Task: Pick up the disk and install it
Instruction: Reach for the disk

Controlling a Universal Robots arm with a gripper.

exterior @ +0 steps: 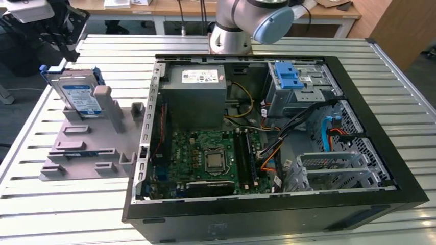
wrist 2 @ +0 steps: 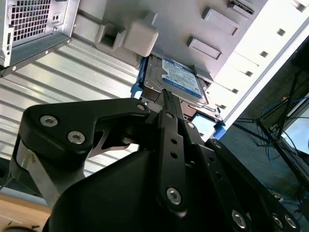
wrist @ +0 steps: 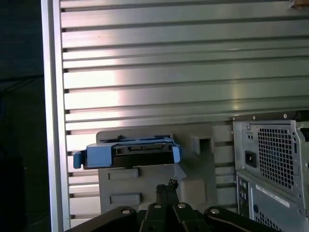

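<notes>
Seeing disk upright in grey fixture just beside PC case. Holding gripper off that side of case, pressed together, empty, clear of disk.

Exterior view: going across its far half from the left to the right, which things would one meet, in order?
disk → grey power-supply box → blue latch → right wall of the computer case

The disk stands on the fixture beside the computer case.
</notes>
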